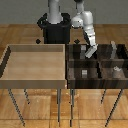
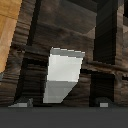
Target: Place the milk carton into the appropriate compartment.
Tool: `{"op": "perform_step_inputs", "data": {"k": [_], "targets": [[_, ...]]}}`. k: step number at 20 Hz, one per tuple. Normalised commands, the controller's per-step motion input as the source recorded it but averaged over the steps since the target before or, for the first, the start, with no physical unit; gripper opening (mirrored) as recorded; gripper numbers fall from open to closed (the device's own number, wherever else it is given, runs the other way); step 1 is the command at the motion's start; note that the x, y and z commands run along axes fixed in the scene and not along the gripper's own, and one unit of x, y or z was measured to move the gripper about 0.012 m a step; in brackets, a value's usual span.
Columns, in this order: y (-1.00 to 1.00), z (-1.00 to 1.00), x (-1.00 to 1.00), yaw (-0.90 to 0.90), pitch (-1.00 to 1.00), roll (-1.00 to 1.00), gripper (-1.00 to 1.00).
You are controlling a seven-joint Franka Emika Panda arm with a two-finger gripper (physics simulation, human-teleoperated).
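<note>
One gripper (image 1: 90, 51) open above the milk carton (image 2: 62, 75), hanging just above the dark divided tray (image 1: 95, 61), over the cell at the tray's ten o'clock. Transport done, carton released; backing away next. Beyond, at nine o'clock, pale tray (image 1: 35, 80).

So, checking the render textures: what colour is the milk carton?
Pale grey-white, plain and unpatterned; the milk carton shows best in the wrist view.

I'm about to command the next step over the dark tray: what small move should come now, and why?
Probably rise away from the carton, now that it is released. The gripper hangs over a rear cell of the dark compartment tray, and the wrist view shows the milk carton beyond the open fingers, apparently standing in the cell.
</note>
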Motion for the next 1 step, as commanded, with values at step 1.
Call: {"op": "perform_step_inputs", "data": {"k": [1], "targets": [[0.0,0.0,0.0,0.0,0.0,0.0,1.0]]}}
